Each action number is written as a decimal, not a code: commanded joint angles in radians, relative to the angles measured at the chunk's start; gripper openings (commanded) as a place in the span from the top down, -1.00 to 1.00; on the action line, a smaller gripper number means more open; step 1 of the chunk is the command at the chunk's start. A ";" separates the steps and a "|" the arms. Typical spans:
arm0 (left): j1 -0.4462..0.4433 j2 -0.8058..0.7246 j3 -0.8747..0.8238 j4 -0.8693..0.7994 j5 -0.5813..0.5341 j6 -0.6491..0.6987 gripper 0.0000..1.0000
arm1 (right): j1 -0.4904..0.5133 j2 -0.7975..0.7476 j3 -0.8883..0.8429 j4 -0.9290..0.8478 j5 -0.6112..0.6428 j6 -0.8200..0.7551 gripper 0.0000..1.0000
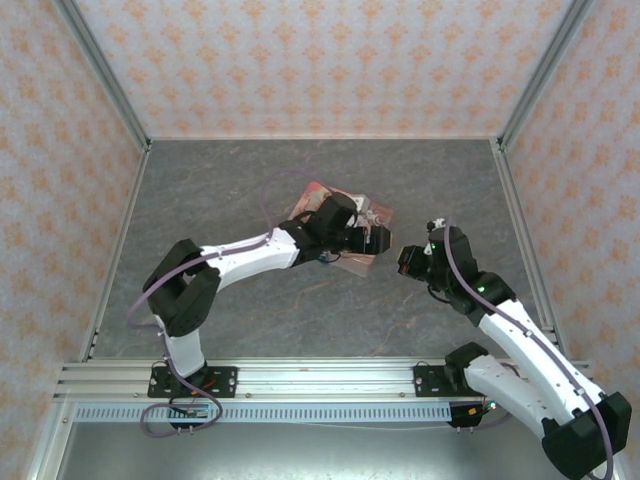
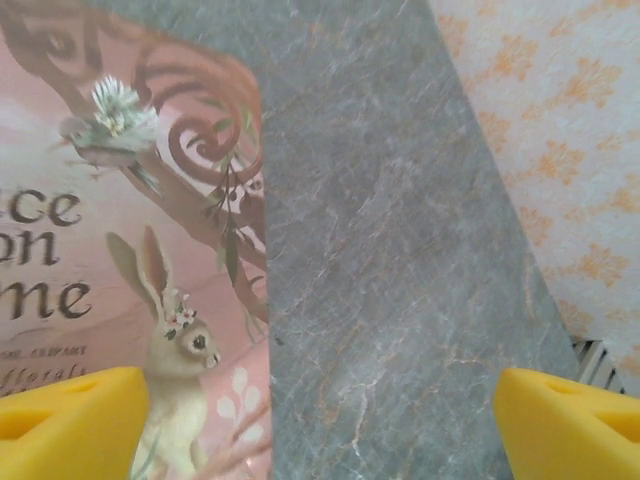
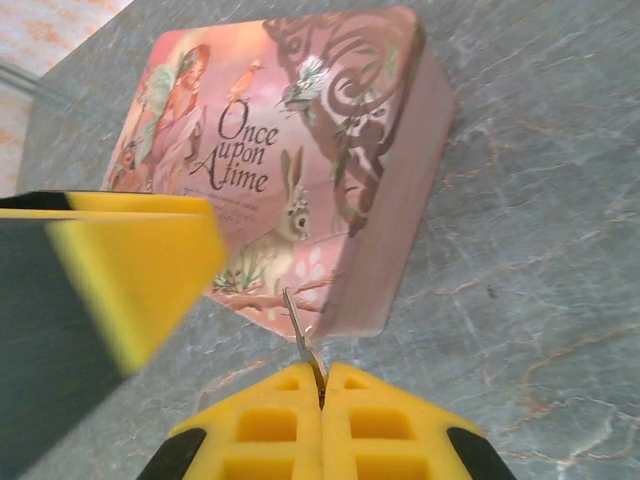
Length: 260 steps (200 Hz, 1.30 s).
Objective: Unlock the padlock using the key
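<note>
Pinching key (image 3: 297, 326) in closed R hand (image 3: 322, 398); L hand (image 2: 320, 420) spread wide at pink tin (image 2: 70, 190) edge.

Our left arm (image 1: 250, 255) stretches forward, left hand (image 1: 377, 240) spread wide. Our right hand (image 1: 406, 262) faces it, fingers (image 3: 265, 425) pressed tight together.

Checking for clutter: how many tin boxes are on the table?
1. The pink tin lies on the table, partly under the open left tool, its edge just ahead of the right tool holding the key. Nothing suggests another hidden.
</note>
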 commanded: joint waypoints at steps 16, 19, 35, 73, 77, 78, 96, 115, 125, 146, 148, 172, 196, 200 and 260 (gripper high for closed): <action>0.050 -0.206 -0.127 -0.012 -0.069 0.068 -0.80 | -0.004 0.074 -0.033 0.185 -0.125 0.029 1.00; 0.054 -0.220 -0.142 -0.011 -0.070 0.072 -0.80 | -0.004 0.084 -0.033 0.195 -0.136 0.030 1.00; 0.080 -0.291 -0.226 -0.003 -0.061 0.103 -0.80 | -0.002 0.146 -0.027 0.253 -0.173 0.040 1.00; 0.153 -0.419 -0.465 0.130 0.051 0.135 -0.70 | -0.003 0.310 0.003 0.372 -0.257 0.054 1.00; 0.164 -0.424 -0.484 0.140 0.061 0.135 -0.69 | -0.002 0.325 0.008 0.377 -0.260 0.052 1.00; 0.166 -0.425 -0.490 0.142 0.064 0.135 -0.69 | -0.002 0.330 0.009 0.377 -0.260 0.052 1.00; 0.195 -0.430 -0.548 0.174 0.097 0.147 -0.64 | -0.003 0.403 0.033 0.380 -0.265 0.027 1.00; 0.205 -0.413 -0.583 0.211 0.108 0.166 -0.62 | -0.003 0.462 0.057 0.374 -0.264 0.000 1.00; 0.206 -0.395 -0.586 0.229 0.118 0.177 -0.57 | -0.003 0.486 0.069 0.365 -0.260 -0.017 1.00; 0.206 -0.341 -0.580 0.259 0.131 0.197 -0.44 | -0.003 0.518 0.087 0.336 -0.239 -0.049 1.00; 0.206 -0.336 -0.580 0.263 0.133 0.199 -0.42 | -0.003 0.519 0.087 0.332 -0.236 -0.051 1.00; 0.205 -0.270 -0.579 0.321 0.131 0.201 -0.33 | -0.002 0.535 0.097 0.293 -0.213 -0.081 1.00; 0.206 -0.217 -0.572 0.359 0.117 0.202 -0.29 | -0.003 0.542 0.098 0.263 -0.191 -0.103 1.00; 0.206 -0.211 -0.572 0.367 0.112 0.202 -0.29 | -0.002 0.542 0.097 0.258 -0.188 -0.107 1.00; 0.206 -0.132 -0.565 0.431 0.040 0.252 -0.16 | -0.003 0.544 0.089 0.239 -0.172 -0.126 1.00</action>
